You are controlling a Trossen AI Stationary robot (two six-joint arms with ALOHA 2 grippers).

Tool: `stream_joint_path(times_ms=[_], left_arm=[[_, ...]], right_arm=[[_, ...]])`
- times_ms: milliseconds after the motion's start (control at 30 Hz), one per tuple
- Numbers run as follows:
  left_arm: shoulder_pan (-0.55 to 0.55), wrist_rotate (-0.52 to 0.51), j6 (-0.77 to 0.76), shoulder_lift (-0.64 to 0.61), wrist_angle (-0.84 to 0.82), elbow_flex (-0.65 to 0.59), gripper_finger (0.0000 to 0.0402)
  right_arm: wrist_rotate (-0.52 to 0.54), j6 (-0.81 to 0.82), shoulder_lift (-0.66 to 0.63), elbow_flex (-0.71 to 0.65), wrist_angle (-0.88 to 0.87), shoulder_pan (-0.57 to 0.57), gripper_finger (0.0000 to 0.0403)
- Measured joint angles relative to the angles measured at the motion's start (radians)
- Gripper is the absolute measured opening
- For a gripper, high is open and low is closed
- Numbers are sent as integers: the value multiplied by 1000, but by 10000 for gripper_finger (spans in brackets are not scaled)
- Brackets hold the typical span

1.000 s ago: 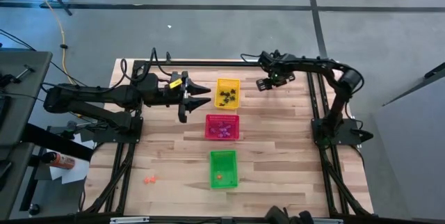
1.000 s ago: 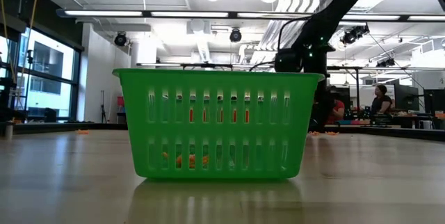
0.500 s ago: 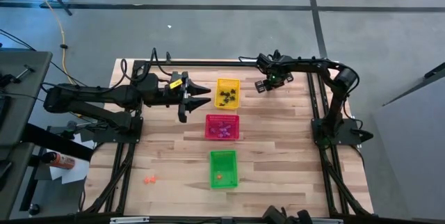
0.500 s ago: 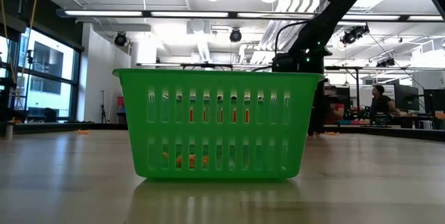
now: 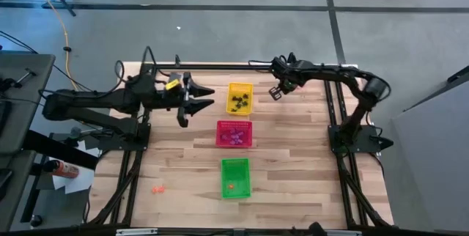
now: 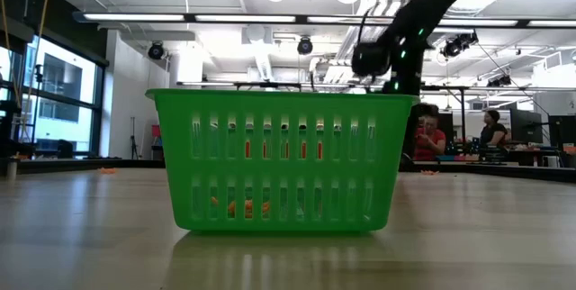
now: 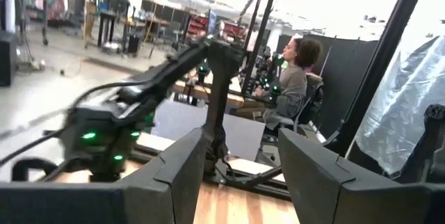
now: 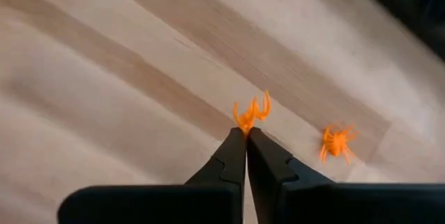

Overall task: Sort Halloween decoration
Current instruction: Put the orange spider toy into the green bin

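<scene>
Only right wrist view shows right end effector (image 8: 245, 132) pinching orange spider (image 8: 252, 113).

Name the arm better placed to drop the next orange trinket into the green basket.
Right. Its end effector is shut on an orange spider. The left end effector is open and empty, beside the yellow basket.

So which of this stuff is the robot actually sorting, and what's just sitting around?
Part of the job:
- orange spider pinched in the right gripper
- second orange spider on the table
- yellow basket, pink basket, green basket

Just lying about:
- person seated in the room behind
- cables on the floor
</scene>
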Motion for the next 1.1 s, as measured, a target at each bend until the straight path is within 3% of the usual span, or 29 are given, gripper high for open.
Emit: stream_joint_path(times_ms=[233,467,633,833,1100], left_arm=[[0,0,7,-21,-21,1,170],[0,0,20,-6,-44,0,170],[0,-2,37,-6,-45,0,170],[0,-5,57,-6,-44,0,170],[0,-5,57,-6,-42,0,170]], right_arm=[[-65,-18,-327,-135,138,114,2],[-93,164,-696,-386,403,346,1],[-58,229,-856,-522,662,516,0],[-13,65,-837,-454,863,632,0],[-54,-149,-657,-197,865,679,0]])
